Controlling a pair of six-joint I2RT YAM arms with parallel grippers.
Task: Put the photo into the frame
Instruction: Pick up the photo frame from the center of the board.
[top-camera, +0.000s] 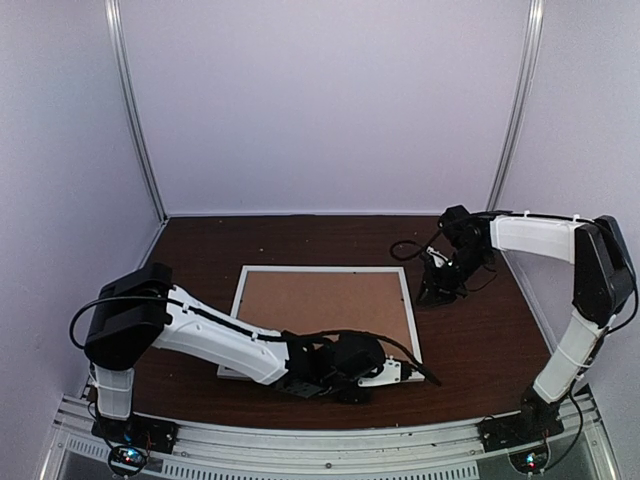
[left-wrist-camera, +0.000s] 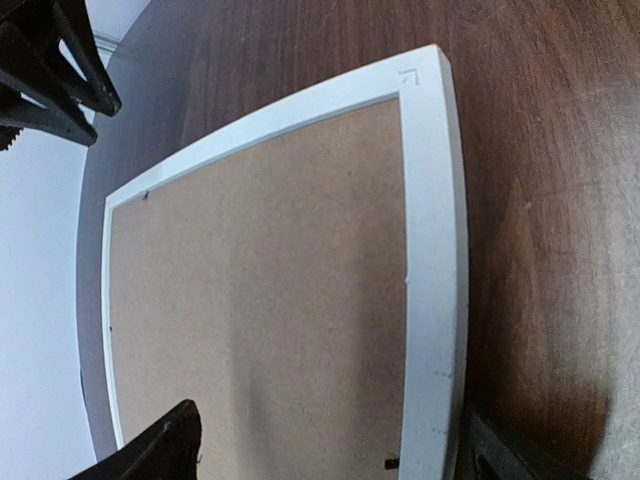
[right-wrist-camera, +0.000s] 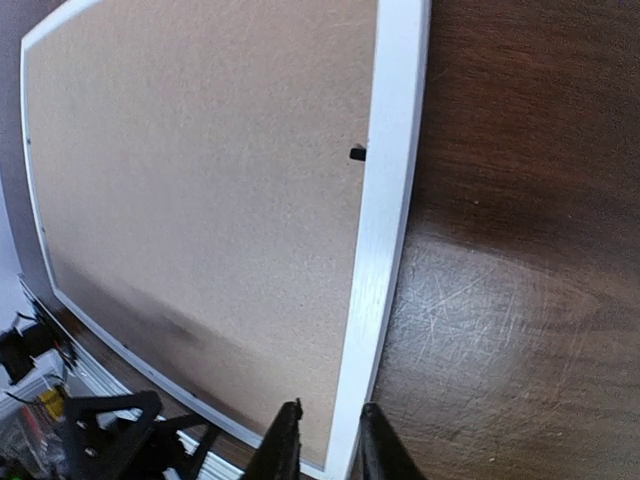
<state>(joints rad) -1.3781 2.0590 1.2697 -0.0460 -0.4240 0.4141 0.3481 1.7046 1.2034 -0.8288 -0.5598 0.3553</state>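
Observation:
The frame (top-camera: 324, 269) lies flat in the middle of the dark table with its brown backing board facing up. The photo is out of view. My left gripper (top-camera: 375, 375) is low over the frame's near rail (left-wrist-camera: 432, 250), close to the near right corner. It (left-wrist-camera: 330, 408) is open wide, one finger over the board and the other over the table outside the rail. My right gripper (top-camera: 432, 292) hangs by the frame's right rail. Its fingers (right-wrist-camera: 290, 440) are nearly together over the white rail (right-wrist-camera: 390, 180), and it (right-wrist-camera: 331, 407) holds nothing.
White booth walls with metal posts (top-camera: 135, 110) close in the back and both sides of the table. An aluminium rail (top-camera: 330, 440) runs along the near edge between the arm bases. Bare dark wood (top-camera: 480, 330) lies to the right of the frame.

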